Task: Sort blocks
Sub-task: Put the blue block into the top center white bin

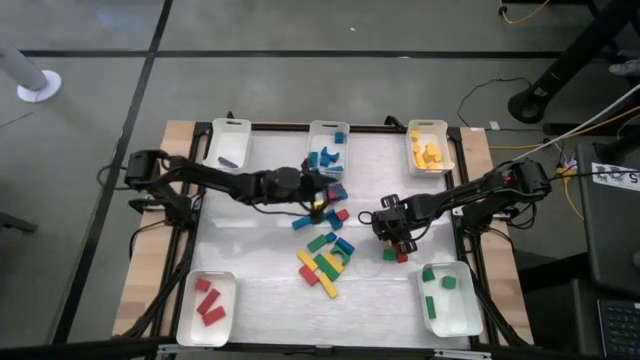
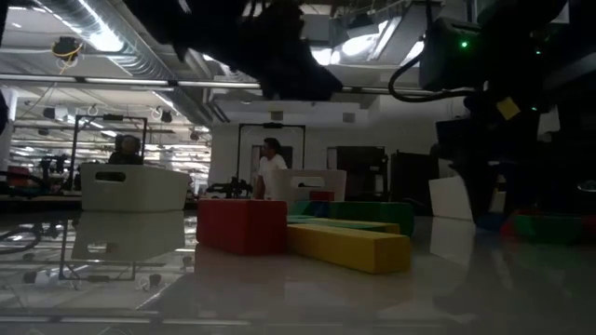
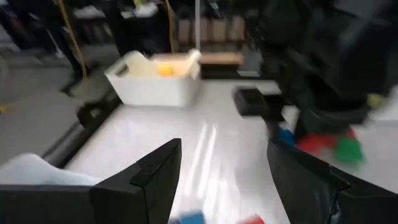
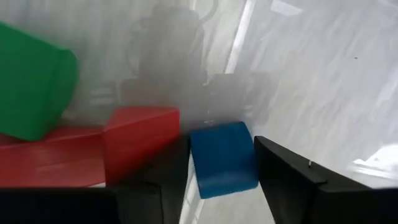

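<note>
Straddling a blue block (image 4: 222, 158), right end effector (image 4: 214, 180) abuts red block (image 4: 140, 140).

High cam straight down over table (image 1: 250, 290), low cam level at tabletop, wrist cams close behind fingers, right gripper (image 4: 214, 168) straddling a blue block.

Left gripper (image 3: 221, 180) open mid-table; right gripper (image 4: 217, 171) lowered, jaws parted.

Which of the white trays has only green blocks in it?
The tray at the table's near right corner, beside the right arm. It holds three green blocks; the other trays hold yellow, blue, red, or a single purple block.
</note>
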Controlling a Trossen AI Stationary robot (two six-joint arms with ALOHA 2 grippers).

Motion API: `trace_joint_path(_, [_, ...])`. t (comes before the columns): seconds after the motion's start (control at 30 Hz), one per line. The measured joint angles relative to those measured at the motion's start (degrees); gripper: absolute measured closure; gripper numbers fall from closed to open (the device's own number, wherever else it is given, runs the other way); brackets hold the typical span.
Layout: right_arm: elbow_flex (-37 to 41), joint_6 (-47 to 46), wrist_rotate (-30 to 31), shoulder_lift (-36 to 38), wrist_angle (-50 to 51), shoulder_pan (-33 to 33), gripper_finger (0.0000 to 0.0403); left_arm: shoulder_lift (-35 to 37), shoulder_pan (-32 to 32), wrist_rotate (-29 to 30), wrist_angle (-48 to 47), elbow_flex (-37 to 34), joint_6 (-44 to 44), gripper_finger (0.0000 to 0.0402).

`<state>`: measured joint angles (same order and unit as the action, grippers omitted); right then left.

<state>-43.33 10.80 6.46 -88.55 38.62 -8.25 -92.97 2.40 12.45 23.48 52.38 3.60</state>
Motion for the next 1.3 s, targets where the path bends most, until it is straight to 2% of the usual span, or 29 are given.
trace_joint_path(0.17, [-1.2,0.0,0.0,0.4,1.0,0.0,0.0272,4.2,-3.7,0.0,-12.5,0.0,-3.1,0.0176])
trace_joint_path(0.4, [-7.3,2.6,4.1,0.2,1.5,0.0,0.0271,8.1,-7.1,0.0,-27.5,0.0,-11.5,0.0176])
trace_joint_path(0.57, [-13.3,8.1,10.0,0.3,1.4,1.0,0.0248,8.3,-8.9,0.0,-35.4,0.0,-15.8,0.0176])
trace_joint_path(0.77, [-20.0,16.5,13.0,0.3,-2.5,6.7,0.0269,8.3,-10.0,0.0,-41.5,0.0,-20.0,0.0176])
trace_joint_path(0.87, [-21.2,20.8,12.4,0.3,-9.1,10.7,0.0270,8.3,-10.0,0.0,-43.1,0.0,-22.5,0.0176])
trace_joint_path(0.97, [-21.2,24.0,8.8,0.1,-16.6,15.3,0.0252,8.3,-10.0,0.0,-43.3,-0.4,-23.9,0.0176])
trace_joint_path(1.1, [-21.2,25.3,5.4,-2.1,-25.4,21.1,0.0232,8.3,-10.0,0.0,-43.5,-0.4,-23.9,0.0176])
trace_joint_path(1.3, [-21.2,23.6,1.9,-6.7,-35.1,26.9,0.0228,8.3,-10.0,0.0,-43.6,-0.4,-24.0,0.0176])
